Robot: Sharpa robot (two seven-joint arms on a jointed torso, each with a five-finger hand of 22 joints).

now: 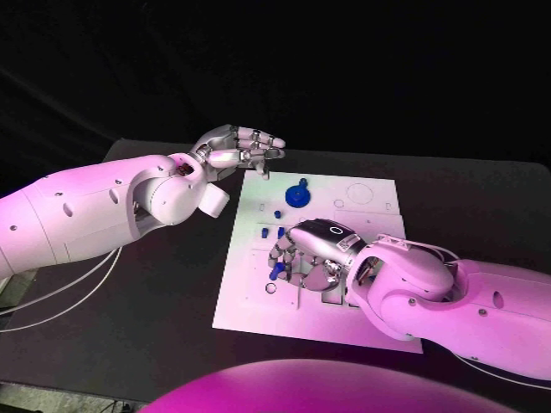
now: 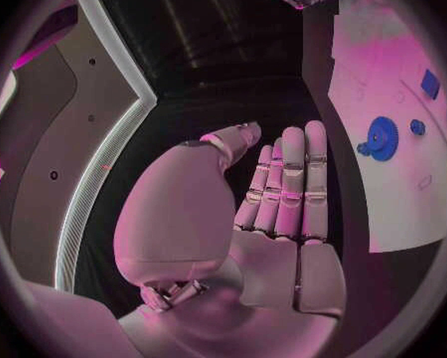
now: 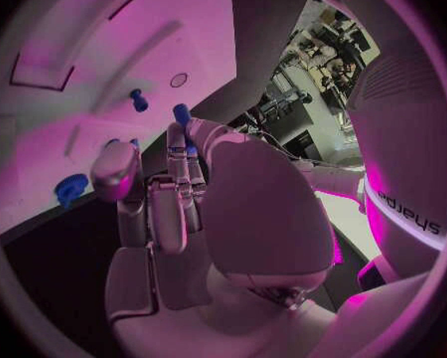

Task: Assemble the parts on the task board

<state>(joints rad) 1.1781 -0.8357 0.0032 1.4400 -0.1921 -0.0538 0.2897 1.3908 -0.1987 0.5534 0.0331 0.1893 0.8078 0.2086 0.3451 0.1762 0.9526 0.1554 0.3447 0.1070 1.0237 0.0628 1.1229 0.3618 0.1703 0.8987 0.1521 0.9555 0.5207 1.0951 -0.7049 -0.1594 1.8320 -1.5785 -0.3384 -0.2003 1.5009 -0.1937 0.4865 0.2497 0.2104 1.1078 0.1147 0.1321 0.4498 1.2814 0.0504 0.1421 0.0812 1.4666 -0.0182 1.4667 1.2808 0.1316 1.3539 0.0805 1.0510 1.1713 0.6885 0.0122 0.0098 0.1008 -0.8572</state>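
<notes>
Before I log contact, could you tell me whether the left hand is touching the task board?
Apart. In the head view the left hand hovers beyond the task board corner, dark table between them.

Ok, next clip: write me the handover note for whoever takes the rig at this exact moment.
Left hand: raised beyond the far left corner of the task board, fingers together, holds nothing.
Right hand: down over the board's middle, fingertips among the small blue parts; a small blue peg is gripped at its fingertips.
Parts: blue gear lies on the far half of the board; several small blue pieces stand near the right hand.
Done: cannot tell what is seated.
Left: probably place the remaining loose pieces, gear included.
</notes>
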